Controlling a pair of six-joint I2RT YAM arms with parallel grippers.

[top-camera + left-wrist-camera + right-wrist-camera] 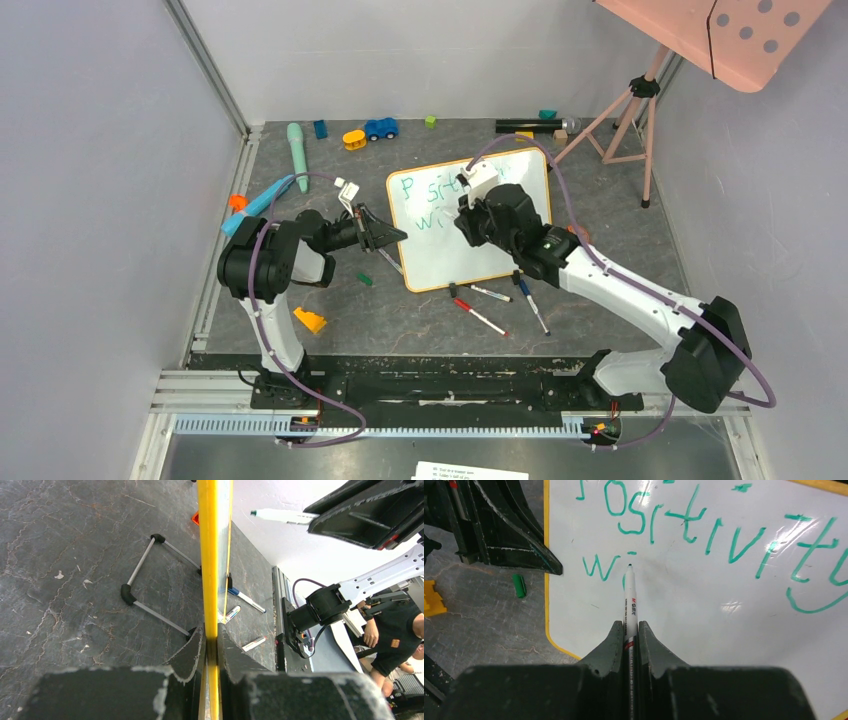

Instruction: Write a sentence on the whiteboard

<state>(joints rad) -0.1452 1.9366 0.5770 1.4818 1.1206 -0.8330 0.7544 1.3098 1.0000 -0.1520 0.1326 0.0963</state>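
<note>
While the table [420, 330] carries the whiteboard [450, 255] at about its middle, the writing on it looks roughly half done. The left pincer [211, 639] is clenched on the whiteboard's yellow frame at its left edge, apparently to steady it. The right pincer [628, 630] hangs over the whiteboard's face, clamped tight on a thin marker [631, 600].

Of the sentence [704, 530], the top line across the whiteboard reads "Positivity" in teal-green and is complete. Below it, toward the whiteboard's left side, only "wi" of a second line is down, the "i" partly hidden behind the marker. The marker's tip [630, 568] sits at that "i"; whether it touches the whiteboard I cannot tell. By my judgement, the rest of the second line is what is left.

Spare markers [488, 318] lie just off the whiteboard's near edge, and a small green cap [519, 585] lies just off its left edge.
</note>
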